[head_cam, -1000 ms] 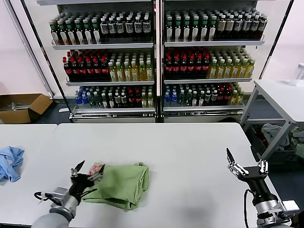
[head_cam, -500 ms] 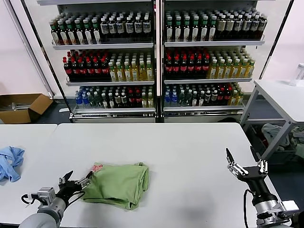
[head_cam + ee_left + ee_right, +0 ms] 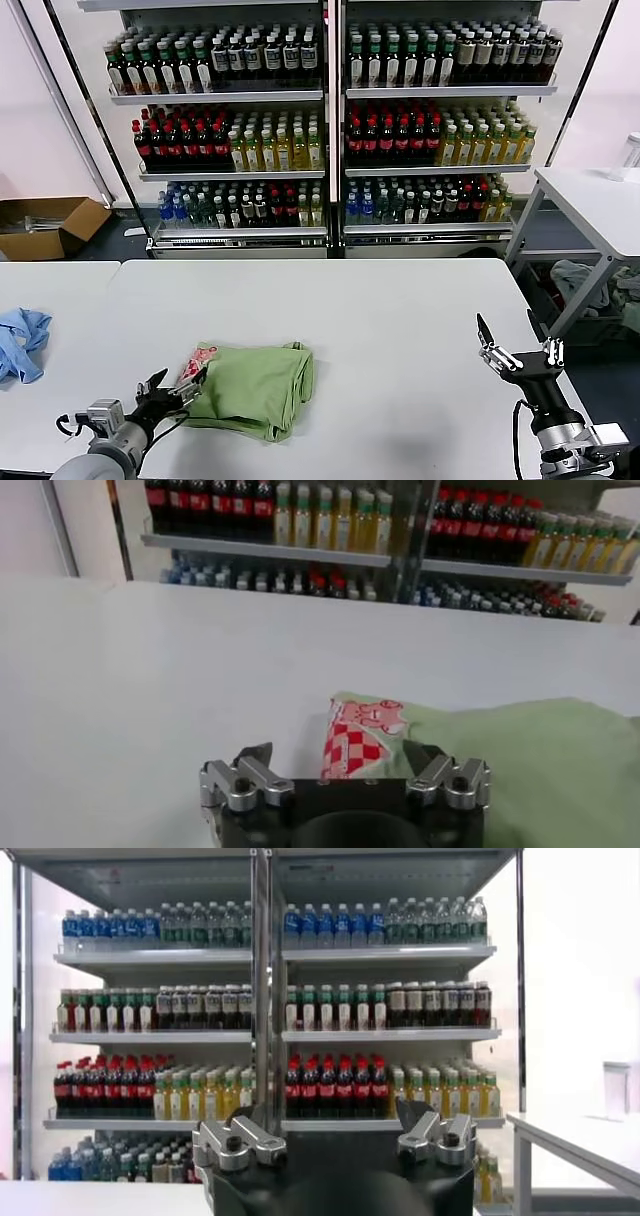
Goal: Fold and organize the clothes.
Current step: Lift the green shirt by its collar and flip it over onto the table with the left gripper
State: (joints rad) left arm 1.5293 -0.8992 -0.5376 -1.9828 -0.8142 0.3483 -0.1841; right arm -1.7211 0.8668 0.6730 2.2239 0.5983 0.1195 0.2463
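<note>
A wide white counter (image 3: 380, 330) fills the lower half of the head view, with a glass-fronted drinks cooler (image 3: 330, 130) full of bottles behind it at twelve o'clock. On the counter, at about seven o'clock from its middle, lies the light green polo shirt (image 3: 255, 385), already gathered into a rough folded bundle, its red-and-white checkered graphic (image 3: 197, 362) showing at the nine o'clock end. It looks like light, limp cotton that will sag and slide out of shape when lifted, so a sensible hold would be a pinch through all the layers at a folded edge or corner, probably the end nearest the graphic, rather than a single loose flap. The left tool (image 3: 168, 388) sits low over the counter just beside that end, jaws spread wide and holding nothing. The right tool (image 3: 520, 350) waits well apart at four o'clock near the counter's edge, jaws also wide and empty. A small light blue cloth (image 3: 22, 340) rests far off at nine o'clock. The left wrist view alone shows the graphic (image 3: 362, 742) up close, lying between the open jaws of the left tool (image 3: 345, 768) and seemingly just ahead of them. The right wrist view shows only the right tool (image 3: 335, 1133) facing the cooler; the shirt is absent there.
</note>
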